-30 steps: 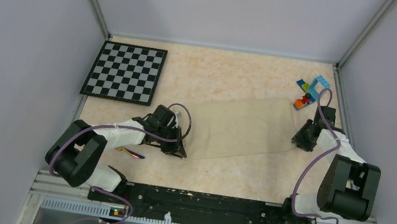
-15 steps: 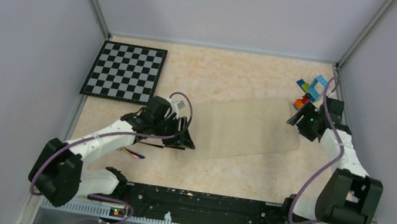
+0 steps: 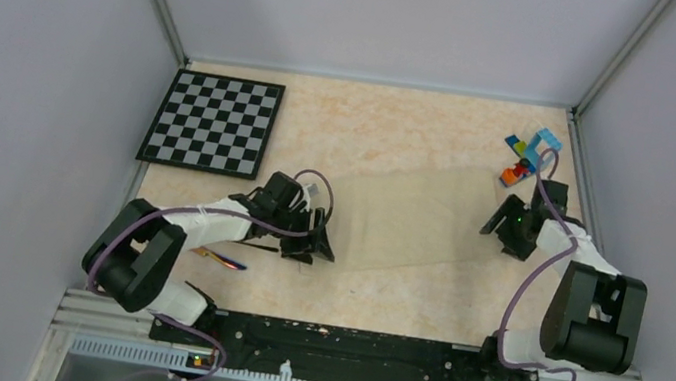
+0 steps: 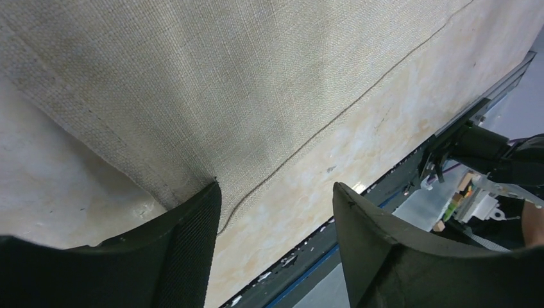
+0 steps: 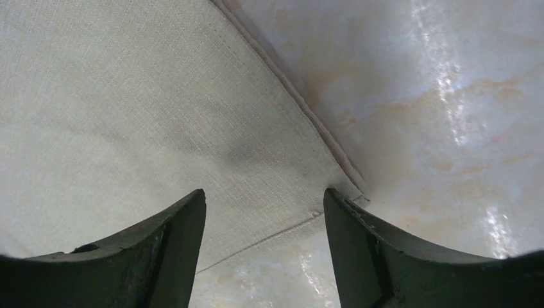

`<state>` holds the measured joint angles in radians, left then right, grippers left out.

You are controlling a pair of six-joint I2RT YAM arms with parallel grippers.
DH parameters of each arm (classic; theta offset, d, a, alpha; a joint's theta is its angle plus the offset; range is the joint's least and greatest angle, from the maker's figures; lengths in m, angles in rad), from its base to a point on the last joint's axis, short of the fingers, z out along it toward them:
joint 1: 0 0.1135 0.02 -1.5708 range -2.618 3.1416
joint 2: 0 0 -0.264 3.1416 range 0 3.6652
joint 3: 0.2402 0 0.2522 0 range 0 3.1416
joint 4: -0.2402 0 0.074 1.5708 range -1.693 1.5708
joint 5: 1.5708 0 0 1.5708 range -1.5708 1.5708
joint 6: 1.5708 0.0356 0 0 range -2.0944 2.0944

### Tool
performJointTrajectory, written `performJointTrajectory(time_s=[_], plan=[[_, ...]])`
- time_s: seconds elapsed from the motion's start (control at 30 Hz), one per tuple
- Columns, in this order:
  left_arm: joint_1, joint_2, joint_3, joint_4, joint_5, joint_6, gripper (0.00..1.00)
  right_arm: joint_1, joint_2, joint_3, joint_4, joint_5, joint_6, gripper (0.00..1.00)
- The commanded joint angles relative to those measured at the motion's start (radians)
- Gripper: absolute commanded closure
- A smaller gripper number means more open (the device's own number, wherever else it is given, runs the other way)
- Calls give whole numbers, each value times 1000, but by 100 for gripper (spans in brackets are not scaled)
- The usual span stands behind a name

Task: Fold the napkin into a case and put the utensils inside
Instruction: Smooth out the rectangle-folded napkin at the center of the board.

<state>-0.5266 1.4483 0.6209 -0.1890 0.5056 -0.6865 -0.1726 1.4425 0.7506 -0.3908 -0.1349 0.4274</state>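
Observation:
The cream-beige napkin (image 3: 416, 217) lies flat on the table as a long folded band, slanting from lower left to upper right. My left gripper (image 3: 318, 244) stands open at its left end. In the left wrist view the napkin (image 4: 192, 77) has a corner by one finger (image 4: 192, 237), and nothing sits between the fingers of the left gripper (image 4: 276, 187). My right gripper (image 3: 501, 225) is open over the right end. In the right wrist view the napkin (image 5: 128, 115) has its corner just outside the right-hand finger of the right gripper (image 5: 264, 191), ungripped. The utensils (image 3: 224, 260) show partly under the left arm.
A black-and-white chequered board (image 3: 214, 121) lies at the back left. Small coloured toy bricks (image 3: 526, 158) sit at the back right, just behind the right gripper. Grey walls enclose the table on three sides, and the arms' base rail (image 3: 341, 343) runs along the near edge.
Both grippers have opened and let go of the napkin's ends. They rose briefly and came back down, and the napkin now lies flat.

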Motion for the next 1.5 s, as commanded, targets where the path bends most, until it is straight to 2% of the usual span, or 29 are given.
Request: performJointTrajectory(time_s=[0.0,0.13,0.2,0.33,0.5,0.63,0.73,0.83,0.93,1.03,1.17,1.3,1.37,1.47], plan=[[-1,-69,-39,-25,-26,36,26,70,-129,39,-36,87,-28,32],[0,-119,60,-41,23,50,16,125,-143,69,3,-47,5,27],[4,-92,131,-58,-20,53,12,125,-103,87,13,-79,8,27],[54,53,228,-42,-69,62,8,109,-41,72,33,-97,14,28],[116,210,279,-13,-126,69,5,101,-31,9,54,-60,-2,28],[176,268,297,-32,-154,105,3,109,-29,-51,70,-94,6,31],[211,295,296,-62,-188,148,2,163,-58,-80,44,-107,14,32],[218,294,299,-101,-200,172,2,193,-131,-8,-42,-54,-13,30],[218,255,294,-98,-131,176,1,194,-137,142,-150,39,-74,23],[217,220,332,-102,-44,174,1,193,-67,267,-158,-3,-86,19],[221,214,420,-74,-6,138,1,195,51,321,71,-258,36,18],[229,304,522,-19,1,87,1,199,234,366,303,-466,182,18],[241,360,566,-10,0,63,1,200,316,392,367,-492,213,18],[265,422,590,19,-8,49,1,195,409,438,374,-502,202,19]])
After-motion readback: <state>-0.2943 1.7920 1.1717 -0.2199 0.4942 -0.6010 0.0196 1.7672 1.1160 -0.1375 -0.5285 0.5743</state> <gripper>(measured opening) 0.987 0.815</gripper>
